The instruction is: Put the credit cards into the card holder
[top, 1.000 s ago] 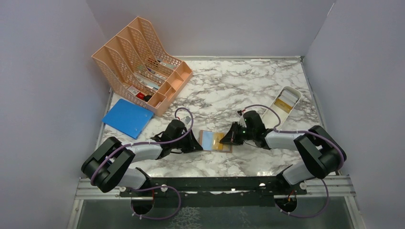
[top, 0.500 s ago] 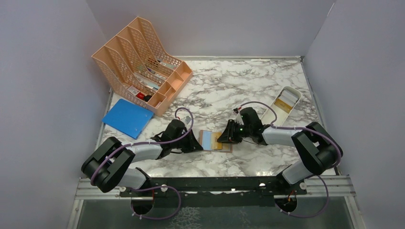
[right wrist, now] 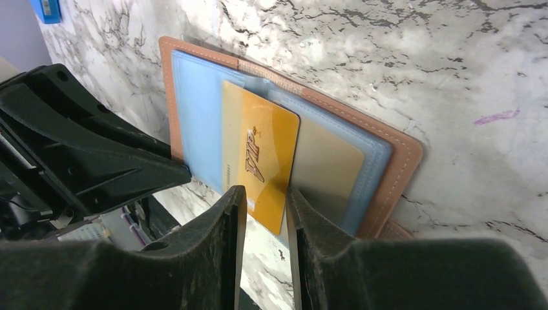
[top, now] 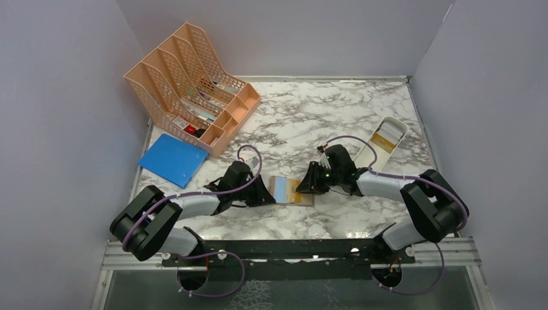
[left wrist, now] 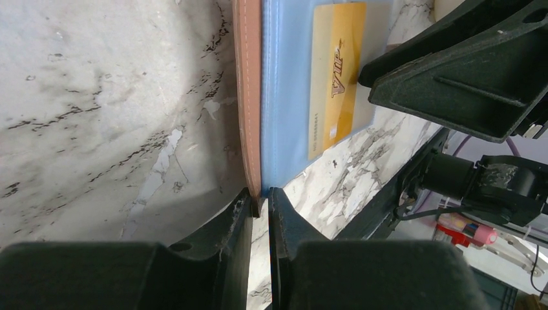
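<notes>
Insertion step. Left pincer (left wrist: 260, 200) clamped on wallet (left wrist: 284, 97) edge; right pincer (right wrist: 266, 206) part open at gold card (right wrist: 262, 155). Next, I judge: push card deeper, kept flat.

2 grippers: L gripper (left wrist: 260, 213), R gripper (right wrist: 262, 206). 1 card holder (right wrist: 395, 155) btwn them. 1 card on it, at R gripper's tips: 1 gold VIP card (right wrist: 258, 152). 1 white tray (top: 400, 128) behind R gripper; tray cards (top: 386, 139) too small to count. Beyond L gripper: 1 peach organiser (top: 187, 84), 1 blue folder (top: 172, 159).
</notes>
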Motion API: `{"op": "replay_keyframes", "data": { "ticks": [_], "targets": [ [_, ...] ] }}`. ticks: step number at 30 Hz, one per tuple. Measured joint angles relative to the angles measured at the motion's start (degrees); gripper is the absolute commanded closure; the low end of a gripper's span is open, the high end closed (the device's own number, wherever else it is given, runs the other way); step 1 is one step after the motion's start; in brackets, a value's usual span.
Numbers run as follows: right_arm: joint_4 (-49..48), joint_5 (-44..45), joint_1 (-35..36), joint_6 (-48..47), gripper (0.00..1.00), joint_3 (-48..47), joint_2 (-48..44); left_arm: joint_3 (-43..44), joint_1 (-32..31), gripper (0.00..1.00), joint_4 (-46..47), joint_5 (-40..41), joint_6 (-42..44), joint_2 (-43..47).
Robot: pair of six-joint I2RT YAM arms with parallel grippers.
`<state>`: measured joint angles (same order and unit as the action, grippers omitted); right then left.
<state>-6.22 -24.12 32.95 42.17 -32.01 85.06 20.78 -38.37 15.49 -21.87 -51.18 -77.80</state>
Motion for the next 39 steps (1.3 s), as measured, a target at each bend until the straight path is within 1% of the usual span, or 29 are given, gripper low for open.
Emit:
{"op": "replay_keyframes", "data": {
  "ticks": [9, 19, 25, 29, 39],
  "targets": [
    [-3.63, -0.96, 2.62, 1.95, 0.65, -1.4, 3.52, 0.48, -0.52, 0.8, -0.15, -0.7, 0.02, 0.0],
    [-7.06, -1.05, 4.48, 3.48, 0.66, -1.57, 5.6, 1.31, -1.4, 0.75, -0.22, -1.27, 0.31, -0.24],
    [-8.2, -1.22, 4.55, 3.82, 0.71, -1.57, 6.14, 1.31, -1.53, 0.69, -0.22, -1.55, 0.52, -0.22],
    [-8.28, -1.2, 4.55, 3.82, 0.77, -1.57, 6.12, 1.31, -1.88, 0.66, -0.2, -1.92, 0.76, -0.22],
    [-10.71, -1.77, 4.66, 4.83, 0.86, -0.17, 6.12, 1.31, -1.88, 0.62, -0.17, -2.36, 1.05, 1.05]
  ]
}}
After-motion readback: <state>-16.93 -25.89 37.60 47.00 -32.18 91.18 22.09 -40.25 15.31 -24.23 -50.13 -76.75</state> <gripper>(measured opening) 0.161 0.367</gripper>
